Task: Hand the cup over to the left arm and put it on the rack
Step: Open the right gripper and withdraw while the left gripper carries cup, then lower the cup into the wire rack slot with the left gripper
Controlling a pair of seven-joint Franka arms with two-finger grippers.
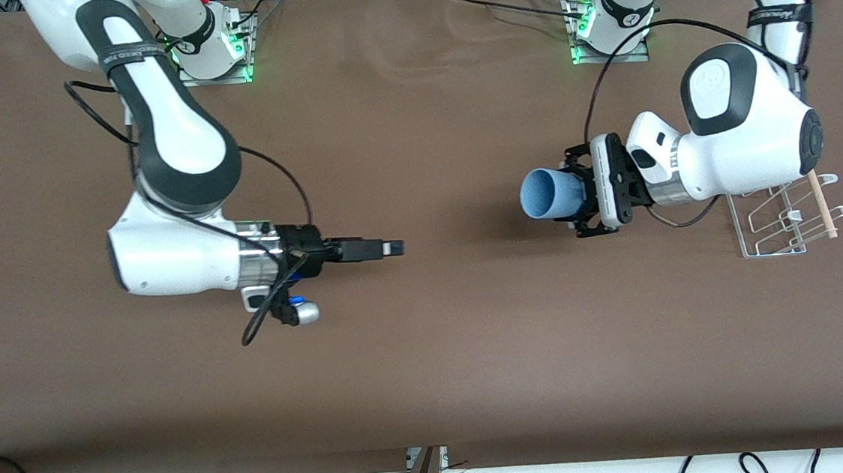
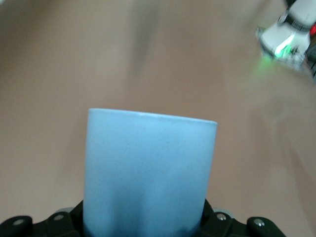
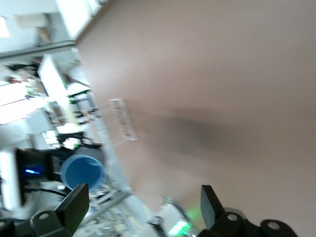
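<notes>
Starting at the right arm's end of the table: the right gripper (image 1: 391, 248) hangs over bare brown table (image 1: 431, 356), pointing sideways toward the middle. Empty. In the right wrist view its two fingers (image 3: 75, 203) stand well apart with nothing between them, so jaws wide, waiting. That arm's part looks finished.

Middle of the table: nothing there but cloth and a faint shadow under the cup.

Next, the cup (image 1: 547, 193), light blue, held sideways in the air, mouth pointing toward the right arm. The left gripper (image 1: 582, 195) has it by the base end, black fingers pressed on either side of the wall; the left wrist view shows the cup filling the space between the finger mounts, rim away from the camera. Jaws closed around the cup, grip looks firm. So the handover is done, I'd say, with the cup now in the left arm (image 1: 744, 128) alone.

Last, toward the left arm's end: the rack (image 1: 782, 227), white wire with a wooden dowel (image 1: 821, 203) across the top, sitting partly under the left arm's wrist. No cup on it.

What's left, by my read: swing the cup over to the rack, turn it to suit the loops, set it down, let go. Roughly halfway or a bit past.
</notes>
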